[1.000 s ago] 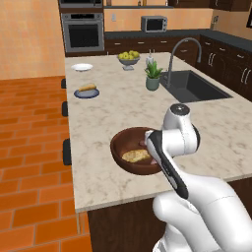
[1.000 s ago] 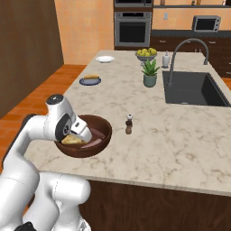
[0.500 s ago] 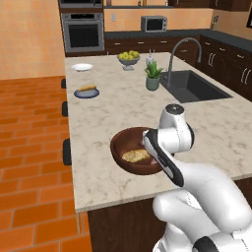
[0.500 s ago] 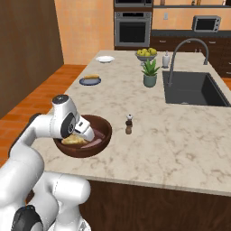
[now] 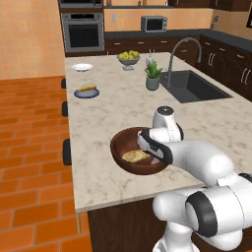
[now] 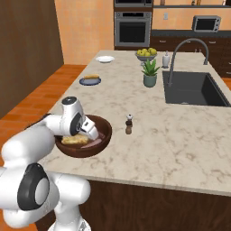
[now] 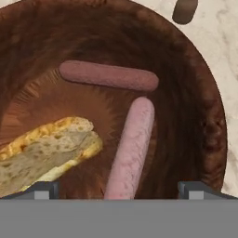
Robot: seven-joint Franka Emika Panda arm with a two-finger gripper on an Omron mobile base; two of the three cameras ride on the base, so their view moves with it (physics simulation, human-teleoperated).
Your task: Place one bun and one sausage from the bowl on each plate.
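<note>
The brown bowl point(image 5: 118, 142) point(image 6: 105, 131) point(image 7: 211, 121) stands near the counter's front edge. Inside it lie a split bun point(image 5: 135, 156) point(image 6: 73, 140) point(image 7: 46, 155) and two sausages, one darker point(image 7: 109, 76) and one paler point(image 7: 131, 148). My gripper point(image 5: 158, 158) point(image 6: 92, 134) point(image 7: 118, 189) hangs open inside the bowl, its fingertips point(image 7: 42, 188) spread on either side of the paler sausage's near end, holding nothing. Farther back, the blue-grey plate point(image 5: 78, 93) point(image 6: 84, 82) carries a bun point(image 5: 87, 88) point(image 6: 91, 77). The white plate point(image 5: 81, 67) point(image 6: 105, 59) is bare.
A small pepper mill point(image 6: 129, 124) point(image 7: 185, 10) stands just right of the bowl. A potted plant point(image 5: 153, 76) point(image 6: 150, 74), a grey fruit bowl point(image 5: 128, 57) point(image 6: 145, 54) and the sink point(image 5: 194, 86) point(image 6: 194, 88) sit farther back on the right.
The hand has sunk lower into the brown bowl and the arm has shifted slightly left. The bowl, bun and plates stay put.
</note>
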